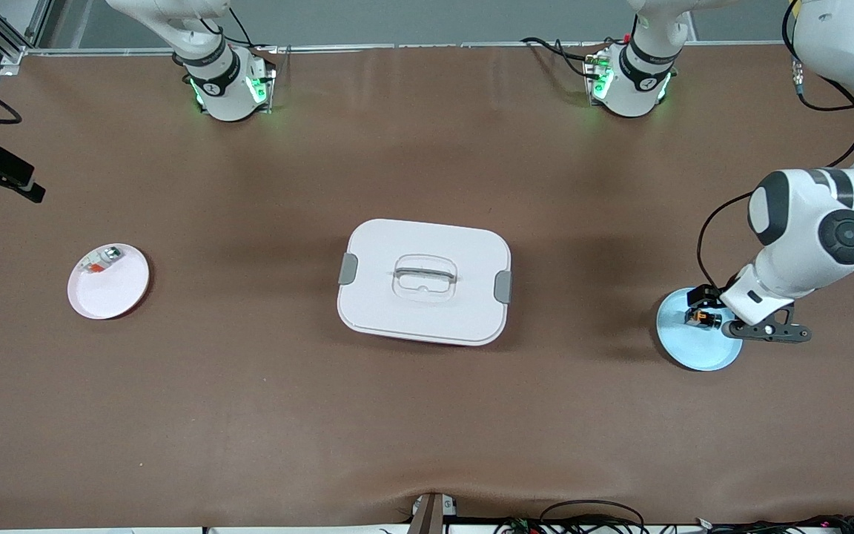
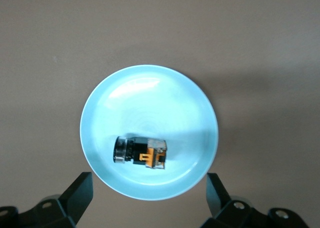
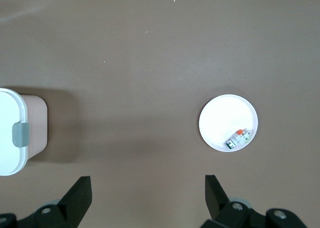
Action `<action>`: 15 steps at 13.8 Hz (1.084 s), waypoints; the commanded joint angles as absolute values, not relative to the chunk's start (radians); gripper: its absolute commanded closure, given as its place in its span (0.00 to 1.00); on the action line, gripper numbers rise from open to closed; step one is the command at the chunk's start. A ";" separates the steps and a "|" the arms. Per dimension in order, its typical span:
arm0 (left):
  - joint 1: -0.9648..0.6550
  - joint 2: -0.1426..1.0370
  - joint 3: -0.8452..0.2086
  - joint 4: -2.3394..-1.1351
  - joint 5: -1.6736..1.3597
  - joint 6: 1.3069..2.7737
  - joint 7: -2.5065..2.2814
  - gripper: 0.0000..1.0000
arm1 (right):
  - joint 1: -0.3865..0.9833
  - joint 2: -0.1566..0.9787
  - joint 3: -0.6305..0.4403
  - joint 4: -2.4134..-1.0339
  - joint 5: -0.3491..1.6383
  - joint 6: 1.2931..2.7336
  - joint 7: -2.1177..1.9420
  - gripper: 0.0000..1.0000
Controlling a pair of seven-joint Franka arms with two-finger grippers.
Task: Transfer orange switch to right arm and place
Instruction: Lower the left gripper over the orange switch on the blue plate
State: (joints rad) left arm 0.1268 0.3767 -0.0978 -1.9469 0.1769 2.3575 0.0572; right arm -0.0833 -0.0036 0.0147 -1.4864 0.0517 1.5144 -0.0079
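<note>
Left hand point(image 2: 149, 200) hovers spread over the blue plate point(image 2: 150, 88), orange switch point(image 2: 141, 152) toward its six o'clock. The switch's long axis runs three-to-nine, spanning only part of the finger gap. Right hand point(image 3: 148, 200) moves, spread.

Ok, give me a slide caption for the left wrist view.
Open left gripper hovering above the orange switch, which lies on its side on a light blue plate.

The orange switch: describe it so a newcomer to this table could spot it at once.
Start at the white lidded box mid-table, then go toward the left arm's end to the light blue plate. The orange switch lies on that plate, under the left gripper with open jaws. It is dark and boxy with orange markings; the pale part sits on the pink plate.
</note>
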 commanded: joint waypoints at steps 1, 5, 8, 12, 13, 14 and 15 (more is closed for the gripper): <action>0.150 0.406 -0.101 -1.959 0.232 2.419 0.069 0.00 | -0.090 -0.002 0.021 -1.467 0.029 1.474 -0.021 0.00; 0.152 0.466 -0.101 -1.960 0.232 2.494 0.063 0.00 | -0.094 -0.003 0.011 -1.436 0.025 1.431 -0.077 0.00; 0.152 0.495 -0.101 -1.979 0.232 2.559 0.060 0.00 | -0.098 -0.005 0.006 -1.436 0.031 1.431 -0.066 0.00; 0.169 0.511 -0.101 -1.993 0.261 2.574 0.067 0.00 | -0.095 -0.009 0.011 -1.436 0.063 1.439 -0.046 0.00; 0.172 0.511 -0.101 -1.996 0.279 2.574 0.067 0.00 | -0.094 -0.009 0.012 -1.436 0.074 1.440 -0.026 0.00; 0.172 0.511 -0.101 -1.997 0.287 2.574 0.069 0.00 | -0.092 -0.009 0.014 -1.436 0.078 1.442 -0.025 0.00; 0.173 0.511 -0.101 -1.997 0.291 2.574 0.069 0.00 | -0.089 -0.008 0.015 -1.436 0.078 1.445 -0.023 0.00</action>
